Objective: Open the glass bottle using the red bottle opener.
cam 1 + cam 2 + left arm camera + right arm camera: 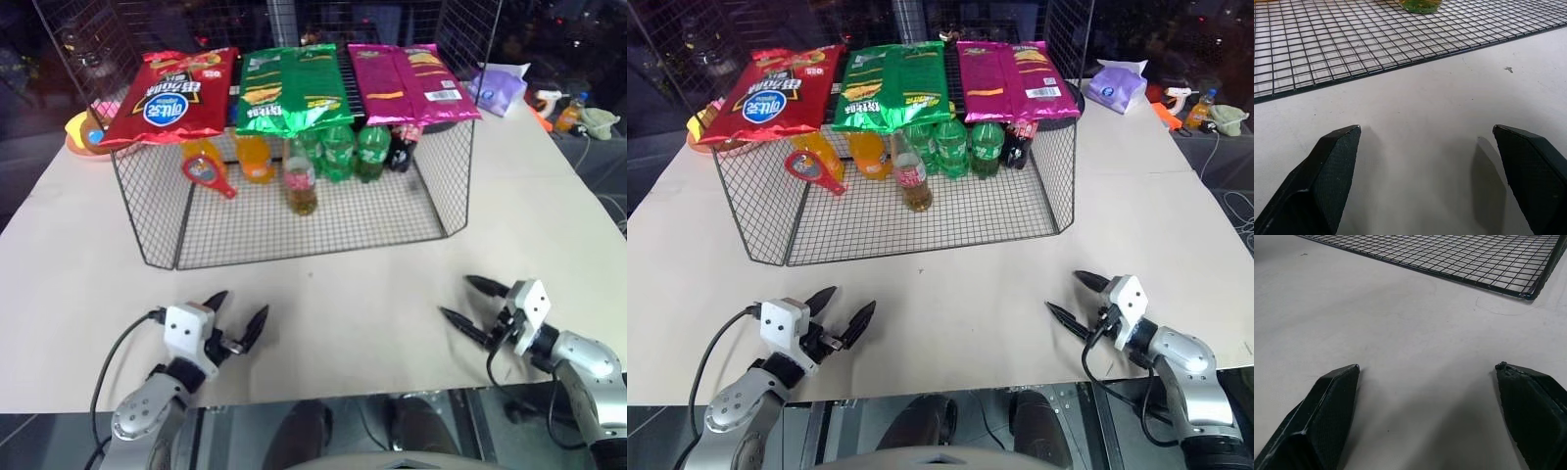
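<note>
The glass bottle [300, 181] of amber drink with a red label stands upright on the wire floor of the mesh rack [294, 235], near its middle. To its left the red bottle opener [208, 173] hangs on the rack's mesh beside an orange soda bottle. Both grippers hover low over the pale table near its front edge, well short of the rack. My left gripper [238, 311] is open and holds nothing; the bottle's base [1420, 5] shows far beyond it in the left wrist view. My right gripper [464, 301] is open too, fingers spread wide over bare table.
Orange soda bottles [255, 157], green soda bottles [338, 152] and a dark bottle [400, 147] stand at the rack's back. Red, green and pink snack bags [294, 88] lie on its top. A purple pouch [500, 88] and small items sit at the far right.
</note>
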### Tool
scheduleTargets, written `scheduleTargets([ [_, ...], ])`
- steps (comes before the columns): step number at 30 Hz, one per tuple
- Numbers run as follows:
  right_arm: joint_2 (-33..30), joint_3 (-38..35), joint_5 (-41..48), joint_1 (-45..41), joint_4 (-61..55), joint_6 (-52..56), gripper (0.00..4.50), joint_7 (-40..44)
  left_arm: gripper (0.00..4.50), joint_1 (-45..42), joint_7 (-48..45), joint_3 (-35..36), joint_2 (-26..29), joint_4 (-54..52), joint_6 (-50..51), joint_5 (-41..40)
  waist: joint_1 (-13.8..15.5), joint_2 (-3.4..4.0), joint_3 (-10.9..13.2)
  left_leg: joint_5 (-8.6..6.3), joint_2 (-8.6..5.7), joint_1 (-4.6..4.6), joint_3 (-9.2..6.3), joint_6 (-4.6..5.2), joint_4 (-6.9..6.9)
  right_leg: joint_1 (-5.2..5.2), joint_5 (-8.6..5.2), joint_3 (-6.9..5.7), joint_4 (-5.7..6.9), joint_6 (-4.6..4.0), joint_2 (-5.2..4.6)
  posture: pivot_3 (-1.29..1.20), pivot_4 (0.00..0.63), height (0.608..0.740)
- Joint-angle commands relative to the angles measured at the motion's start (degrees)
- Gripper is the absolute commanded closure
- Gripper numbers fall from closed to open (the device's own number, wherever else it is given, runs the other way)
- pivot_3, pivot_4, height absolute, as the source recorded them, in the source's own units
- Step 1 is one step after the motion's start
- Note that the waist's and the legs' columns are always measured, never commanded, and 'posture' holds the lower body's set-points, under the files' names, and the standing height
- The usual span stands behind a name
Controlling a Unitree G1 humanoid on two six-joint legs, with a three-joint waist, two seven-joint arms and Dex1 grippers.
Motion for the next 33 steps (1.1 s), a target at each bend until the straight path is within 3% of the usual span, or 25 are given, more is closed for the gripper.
scheduleTargets([
  [1, -0.81, -1.36, -0.45, 0.45, 1.3, -0.84, 0.0, 0.22, 0.02, 0.66, -0.33, 0.39, 0.04, 0.62, -1.3, 0.58, 0.0, 0.0, 0.0, 0.0, 0.0, 0.0, 0.0, 0.0, 0.0, 0.0, 0.0, 0.0, 0.0, 0.0, 0.0, 0.0, 0.15, 0.74],
  [25, -0.57, -0.4, -1.32, -0.25, 4.89, -7.48, 0.0, 2.2, 0.02, 0.22, -2.9, 2.07, -0.06, 5.1, -8.15, -0.07, -0.03, 0.0, -0.08, 0.0, -0.01, 0.08, 0.08, 0.0, 0.01, 0.01, 0.0, -0.01, 0.07, 0.0, 0.01, 0.0, 0.15, 0.74],
  [33, 0.51, 3.52, 1.29, -1.04, -3.98, -2.31, 0.0, 2.93, 0.02, -7.69, 1.21, 6.19, 0.55, 7.69, -7.12, -0.87, -0.07, 0.01, -0.06, 0.0, 0.0, 0.09, 0.05, 0.0, 0.03, -0.03, 0.0, -0.04, 0.24, 0.0, 0.04, 0.0, 0.15, 0.74],
])
